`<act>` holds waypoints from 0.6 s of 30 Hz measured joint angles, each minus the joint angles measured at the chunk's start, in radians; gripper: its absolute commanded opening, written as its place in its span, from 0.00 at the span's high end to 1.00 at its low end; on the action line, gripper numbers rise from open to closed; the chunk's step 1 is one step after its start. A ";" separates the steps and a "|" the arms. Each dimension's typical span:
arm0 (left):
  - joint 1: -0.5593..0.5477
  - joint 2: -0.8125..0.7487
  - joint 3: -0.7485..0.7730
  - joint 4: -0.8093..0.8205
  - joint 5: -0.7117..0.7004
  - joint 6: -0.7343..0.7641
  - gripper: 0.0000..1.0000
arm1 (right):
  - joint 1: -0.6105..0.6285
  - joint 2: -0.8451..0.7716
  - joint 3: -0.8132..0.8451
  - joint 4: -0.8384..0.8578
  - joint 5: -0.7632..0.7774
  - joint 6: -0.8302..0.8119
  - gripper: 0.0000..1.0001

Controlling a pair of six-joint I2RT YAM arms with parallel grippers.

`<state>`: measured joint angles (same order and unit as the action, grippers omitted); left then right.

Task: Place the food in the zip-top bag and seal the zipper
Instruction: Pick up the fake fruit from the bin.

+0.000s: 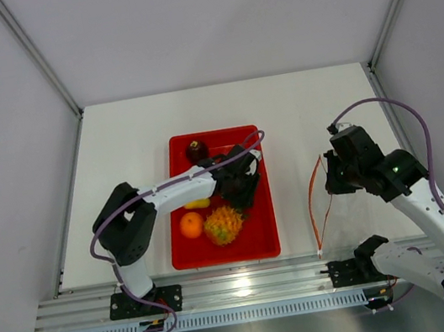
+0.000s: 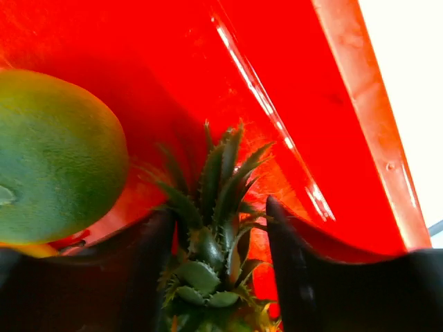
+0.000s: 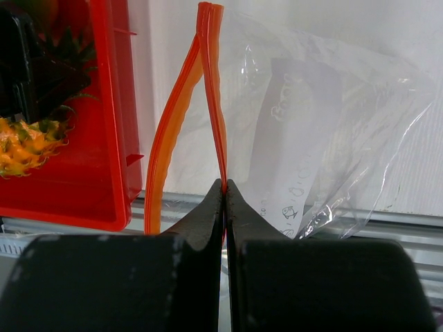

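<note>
A white counter (image 1: pixel 117 149) sits inside a plain booth of pale grey walls (image 1: pixel 205 15) with slim metal corner posts (image 1: pixel 37 56). A ribbed metal rail (image 1: pixel 242 286) runs along the near edge, where both arm bases are bolted. A red tray (image 1: pixel 265 244) lies at the middle of the counter and holds the toy food: a dark red fruit (image 1: pixel 196 149) at the far end, an orange (image 1: pixel 191 225) and a pineapple (image 1: pixel 223 225) side by side at the near end, and a yellow pear (image 1: pixel 198 204) partly hidden under the left arm (image 1: pixel 183 188). The left wrist view also shows a green fruit (image 2: pixel 55 155) close beside the pineapple's crown. The left arm rises from its base, bends at the elbow and reaches rightward across the tray. Its left pincer (image 2: pixel 218 207) points down with its two dark fingers spread, one on each side of the leafy green crown. To the right of the tray, well apart from the food, the clear zip-top bag (image 3: pixel 332 138) hangs from the right pincer with nothing in it. The right arm (image 1: pixel 432 199) arches over from the lower right corner. Its right pincer (image 3: pixel 225 185) is pressed together, pinching one lip of the orange zipper (image 3: pixel 214 83), while the other lip bows away toward the tray, so the mouth gapes.
</note>
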<state>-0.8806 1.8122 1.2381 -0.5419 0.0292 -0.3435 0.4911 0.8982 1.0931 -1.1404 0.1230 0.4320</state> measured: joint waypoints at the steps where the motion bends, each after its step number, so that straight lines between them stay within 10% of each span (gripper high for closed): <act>1: -0.001 0.003 0.000 0.000 0.000 -0.003 0.56 | 0.001 0.000 0.000 0.001 0.000 0.000 1.00; 7: -0.004 0.002 -0.021 0.027 0.011 -0.021 0.97 | 0.001 -0.001 0.000 0.001 0.000 0.001 1.00; 18: -0.005 -0.151 -0.082 0.023 -0.037 -0.023 0.99 | 0.003 -0.010 0.000 0.001 0.000 0.002 1.00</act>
<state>-0.8856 1.6615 1.1564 -0.5194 -0.0078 -0.3664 0.4946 0.8886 1.0931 -1.1397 0.1230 0.4335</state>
